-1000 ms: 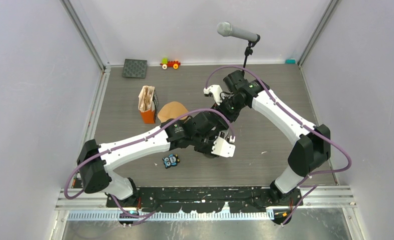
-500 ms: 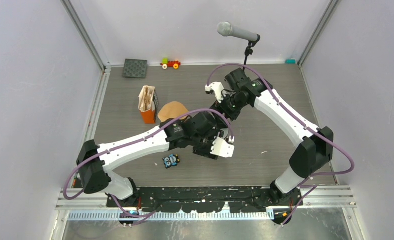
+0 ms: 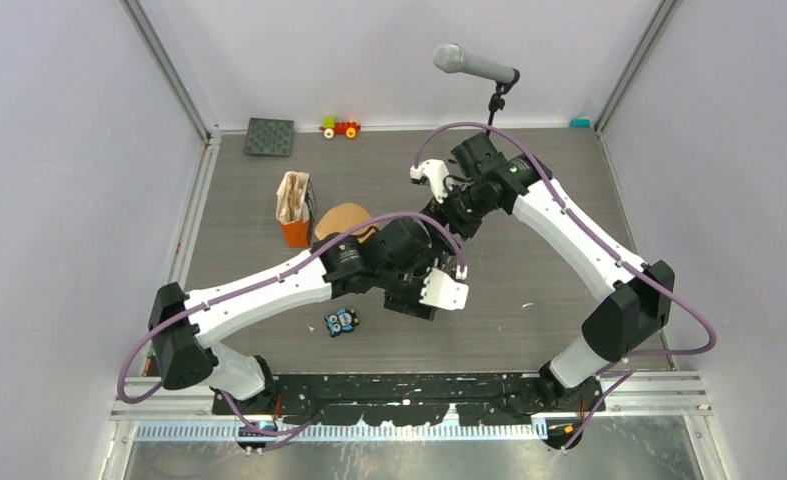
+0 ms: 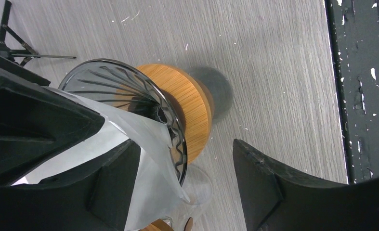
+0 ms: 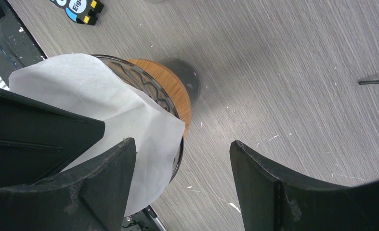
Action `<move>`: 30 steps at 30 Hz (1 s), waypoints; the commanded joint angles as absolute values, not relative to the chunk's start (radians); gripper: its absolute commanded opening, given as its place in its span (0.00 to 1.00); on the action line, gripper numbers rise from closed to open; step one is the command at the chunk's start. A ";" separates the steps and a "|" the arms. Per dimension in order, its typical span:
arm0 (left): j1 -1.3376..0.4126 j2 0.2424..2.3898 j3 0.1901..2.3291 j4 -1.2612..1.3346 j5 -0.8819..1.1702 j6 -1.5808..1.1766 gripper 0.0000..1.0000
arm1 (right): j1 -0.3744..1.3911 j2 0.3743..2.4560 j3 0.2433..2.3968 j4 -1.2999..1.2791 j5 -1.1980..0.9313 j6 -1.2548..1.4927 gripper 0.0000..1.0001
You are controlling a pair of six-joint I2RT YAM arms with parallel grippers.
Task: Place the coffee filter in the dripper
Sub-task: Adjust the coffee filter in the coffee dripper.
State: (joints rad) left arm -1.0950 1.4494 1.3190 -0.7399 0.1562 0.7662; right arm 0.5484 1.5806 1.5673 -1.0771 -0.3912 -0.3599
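Observation:
The glass dripper [image 4: 124, 89] stands on its round wooden base [image 4: 192, 103] on the grey table. It is hidden under the arms in the top view. The white paper coffee filter [image 4: 144, 159] lies tilted in the dripper and hangs over its rim. It also shows in the right wrist view [image 5: 96, 91], covering much of the dripper [image 5: 144, 86]. My left gripper [image 4: 185, 144] is open above the dripper, and the filter touches its left finger [image 4: 115, 187]. My right gripper [image 5: 181, 143] is open too, and the filter runs behind its left finger [image 5: 105, 183]. Both wrists meet at mid-table [image 3: 424, 250].
An orange holder with spare filters [image 3: 294, 212] and a brown round piece [image 3: 344, 220] stand behind the left arm. A small black tile [image 3: 341, 321] lies near the front. A black mat [image 3: 269, 136], a toy train [image 3: 340, 127] and a microphone stand [image 3: 491, 110] are at the back.
The right wrist has risen a little. The left arm has shifted slightly left. Both stay over the dripper.

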 commanded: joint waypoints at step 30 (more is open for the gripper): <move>-1.100 1.399 1.391 -0.750 0.215 0.776 0.83 | 0.603 1.527 1.618 -1.066 -0.342 -0.328 0.75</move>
